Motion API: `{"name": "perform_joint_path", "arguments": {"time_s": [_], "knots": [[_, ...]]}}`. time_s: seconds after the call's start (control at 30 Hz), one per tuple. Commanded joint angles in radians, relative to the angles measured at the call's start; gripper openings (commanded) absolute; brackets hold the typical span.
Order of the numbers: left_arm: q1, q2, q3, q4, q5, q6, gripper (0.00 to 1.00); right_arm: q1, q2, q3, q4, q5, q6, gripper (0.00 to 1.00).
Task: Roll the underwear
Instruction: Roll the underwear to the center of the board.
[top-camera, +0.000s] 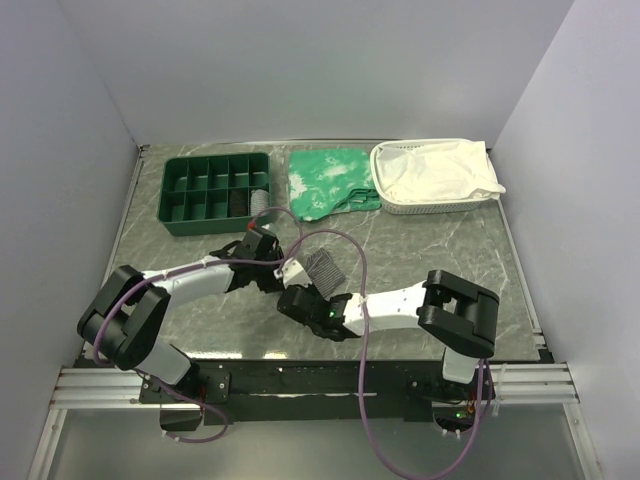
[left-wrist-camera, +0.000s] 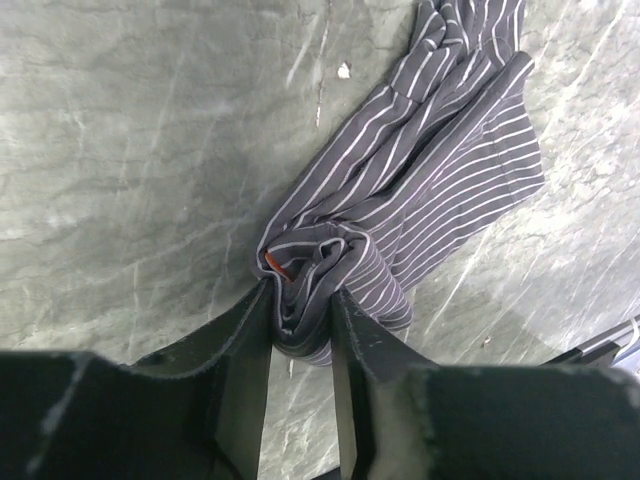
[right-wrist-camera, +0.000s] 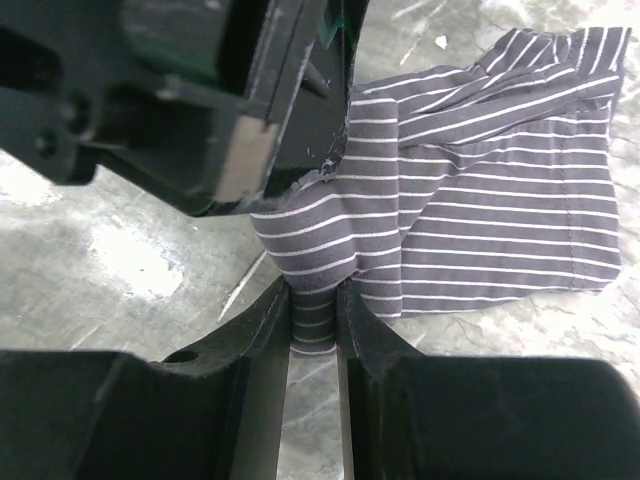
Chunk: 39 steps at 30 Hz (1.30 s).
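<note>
overhead, only a striped patch of the underwear (top-camera: 322, 268) shows, near the middle of the desk (top-camera: 440, 250). up close, the left hand (left-wrist-camera: 300, 302) pinches a bunched fold by the orange tag (left-wrist-camera: 272, 263); the right hand (right-wrist-camera: 313, 300) pinches another edge, both narrow.

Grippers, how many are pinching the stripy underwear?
2. The left gripper pinches the underwear beside its orange tag; the right gripper pinches a fold right next to it. None hidden.
</note>
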Motion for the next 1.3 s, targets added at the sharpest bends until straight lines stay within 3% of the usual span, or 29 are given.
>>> {"name": "perform_joint_path", "arguments": {"time_s": [0.0, 0.1, 0.2, 0.23, 0.43, 0.6, 1.27], "knots": [[0.021, -0.001, 0.033, -0.051, -0.021, 0.031, 0.34, -0.017, -0.007, -0.046, -0.025, -0.2, 0.031, 0.22], [0.046, -0.009, 0.04, -0.058, -0.025, 0.038, 0.39, -0.049, -0.033, -0.049, -0.02, -0.299, 0.035, 0.21], [0.081, -0.023, 0.044, -0.066, -0.027, 0.046, 0.49, -0.086, -0.058, -0.054, -0.013, -0.392, 0.052, 0.21], [0.09, -0.029, 0.048, -0.069, -0.027, 0.048, 0.57, -0.092, -0.063, -0.057, -0.009, -0.412, 0.054, 0.21], [0.167, -0.09, 0.039, -0.072, -0.045, 0.058, 0.73, -0.163, -0.083, -0.074, 0.007, -0.559, 0.074, 0.21], [0.218, -0.153, -0.012, -0.025, -0.007, 0.043, 0.75, -0.209, -0.081, -0.083, 0.037, -0.668, 0.083, 0.21], [0.216, -0.345, -0.265, 0.282, 0.214, 0.12, 0.77, -0.439, 0.037, -0.087, 0.201, -1.203, 0.172, 0.19]]}}
